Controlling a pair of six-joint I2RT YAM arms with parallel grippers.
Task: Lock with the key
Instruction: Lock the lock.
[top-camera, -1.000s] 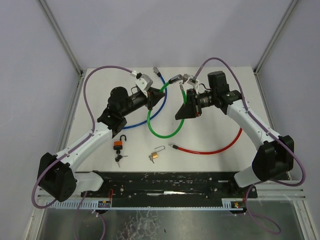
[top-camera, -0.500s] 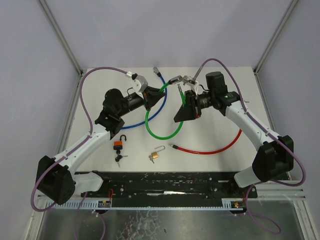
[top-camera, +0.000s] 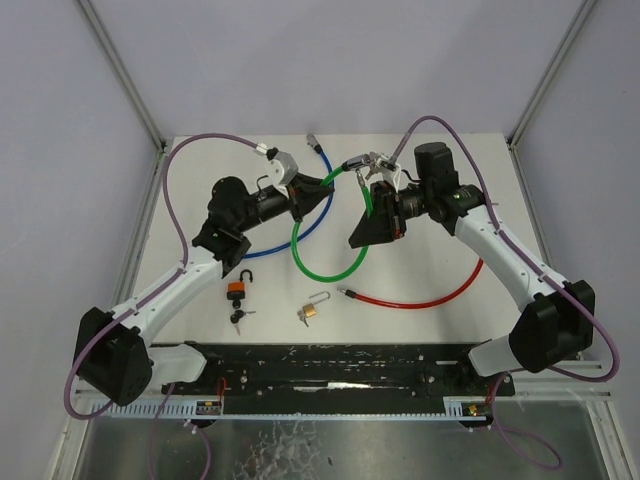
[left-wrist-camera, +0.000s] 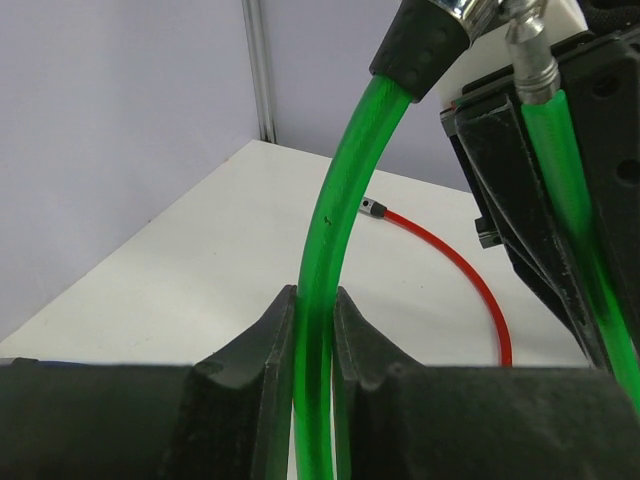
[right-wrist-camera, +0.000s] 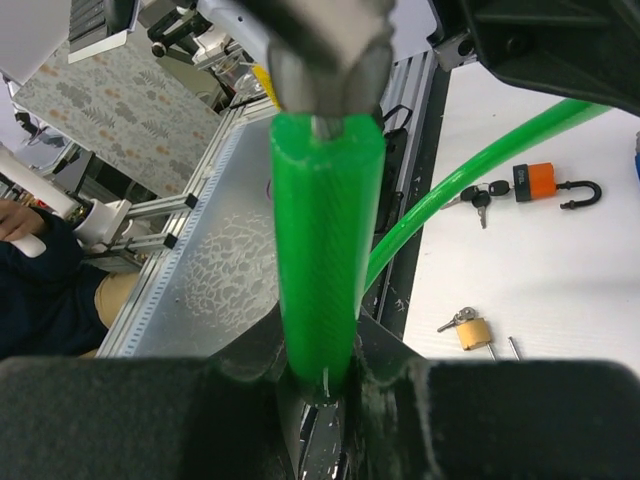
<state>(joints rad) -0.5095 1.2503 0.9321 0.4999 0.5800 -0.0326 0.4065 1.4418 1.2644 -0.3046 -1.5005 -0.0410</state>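
A green cable lock (top-camera: 312, 262) loops above the white table. My left gripper (top-camera: 322, 186) is shut on the green cable (left-wrist-camera: 318, 250) a little below its black-sleeved lock head (left-wrist-camera: 424, 38). That lock head (top-camera: 352, 163) hangs at the back middle, with what looks like a key bunch (top-camera: 382, 158) beside it. My right gripper (top-camera: 368, 206) is shut on the cable's other end (right-wrist-camera: 326, 240), whose metal pin (left-wrist-camera: 526, 52) points up close to the head. The pin tip (right-wrist-camera: 330, 45) is blurred in the right wrist view.
A blue cable (top-camera: 303, 226) lies under the left gripper and a red cable (top-camera: 425, 298) lies at the front right. An open orange padlock (top-camera: 238, 288) with keys (top-camera: 238, 318) and a brass padlock (top-camera: 310, 314) with its key lie near the front edge.
The left arm has drawn back slightly to the left, and the right wrist has shifted a little. Both grips on the green cable are unchanged, and its two ends stay close together.
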